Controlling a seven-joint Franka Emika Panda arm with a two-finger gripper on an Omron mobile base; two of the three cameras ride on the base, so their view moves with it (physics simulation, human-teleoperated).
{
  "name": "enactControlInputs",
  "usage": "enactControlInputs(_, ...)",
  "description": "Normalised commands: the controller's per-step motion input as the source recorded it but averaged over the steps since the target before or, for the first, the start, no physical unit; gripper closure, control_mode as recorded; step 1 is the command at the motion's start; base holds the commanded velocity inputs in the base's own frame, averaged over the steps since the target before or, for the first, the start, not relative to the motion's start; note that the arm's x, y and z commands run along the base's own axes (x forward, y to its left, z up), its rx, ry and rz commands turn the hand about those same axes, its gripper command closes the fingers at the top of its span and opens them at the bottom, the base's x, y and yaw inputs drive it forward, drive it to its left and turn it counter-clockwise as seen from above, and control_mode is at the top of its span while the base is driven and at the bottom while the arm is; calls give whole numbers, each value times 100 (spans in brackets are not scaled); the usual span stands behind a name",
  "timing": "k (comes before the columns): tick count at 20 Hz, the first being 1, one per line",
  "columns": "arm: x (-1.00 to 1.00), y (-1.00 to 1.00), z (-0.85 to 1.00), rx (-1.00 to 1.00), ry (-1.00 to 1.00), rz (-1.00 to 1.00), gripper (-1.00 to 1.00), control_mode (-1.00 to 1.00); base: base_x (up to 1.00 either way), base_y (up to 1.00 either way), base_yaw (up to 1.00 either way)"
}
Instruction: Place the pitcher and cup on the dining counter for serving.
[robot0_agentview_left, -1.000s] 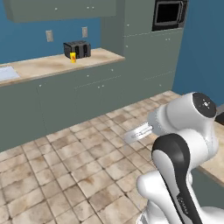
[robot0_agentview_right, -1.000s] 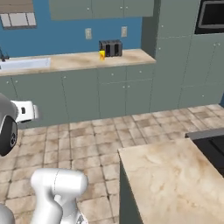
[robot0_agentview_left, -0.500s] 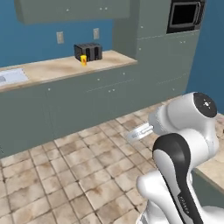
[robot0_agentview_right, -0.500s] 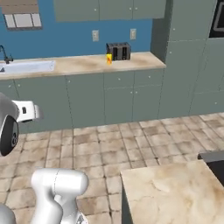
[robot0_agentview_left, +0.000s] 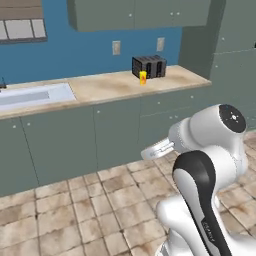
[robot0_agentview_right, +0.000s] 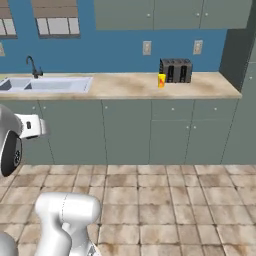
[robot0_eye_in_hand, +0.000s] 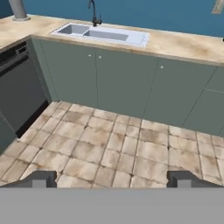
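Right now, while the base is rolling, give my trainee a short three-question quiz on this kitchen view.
1. True or false: the cup stands on the counter right in front of the toaster.
2. The sink lies on which side of the cup in the right base view: A left, B right?
3. Fill in: the gripper has its jaws ____, with only floor tiles between them.

Key: 1 true; 2 A; 3 open.
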Motion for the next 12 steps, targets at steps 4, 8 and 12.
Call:
enactControlInputs(4, 0, 0, 0, 0, 0, 0, -100, 100, 100, -15, 14)
enactControlInputs(8, 0, 0, 0, 0, 0, 0, -100, 100, 100, -53, 9)
enactControlInputs(12, 0, 0, 0, 0, 0, 0, -100, 100, 100, -58, 9)
